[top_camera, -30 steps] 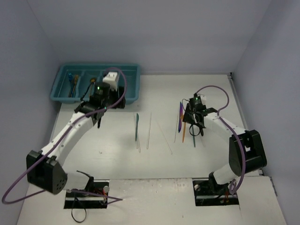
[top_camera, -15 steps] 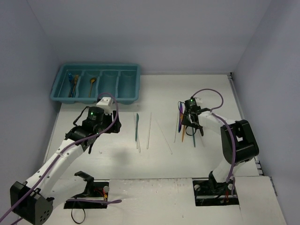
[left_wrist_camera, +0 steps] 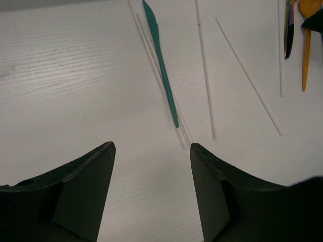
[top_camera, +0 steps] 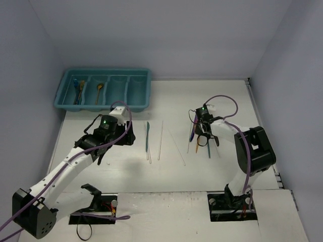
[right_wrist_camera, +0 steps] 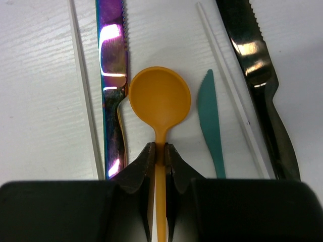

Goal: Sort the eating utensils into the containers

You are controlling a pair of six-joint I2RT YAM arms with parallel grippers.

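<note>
My right gripper (right_wrist_camera: 159,151) is shut on the neck of an orange spoon (right_wrist_camera: 160,98) that lies on the table. Around the spoon lie an iridescent purple knife (right_wrist_camera: 112,75), a small teal knife (right_wrist_camera: 212,126), a black knife (right_wrist_camera: 260,75) and two pale sticks (right_wrist_camera: 83,85). My left gripper (left_wrist_camera: 151,151) hangs open over bare table, short of a long teal knife (left_wrist_camera: 161,60) and more pale sticks (left_wrist_camera: 204,70). The teal tray (top_camera: 146,91) stands at the back left, with blue and gold utensils (top_camera: 77,91) and a gold spoon (top_camera: 99,89) in its left compartments.
Grey walls close in the table at the back and both sides. The teal knife (top_camera: 147,136) and the sticks (top_camera: 160,140) lie mid-table between the two arms. Both arm bases sit at the near edge.
My right gripper has closed onto the orange spoon's neck. The left arm has drawn back from the tray and come down toward mid-table, its jaws still open.
</note>
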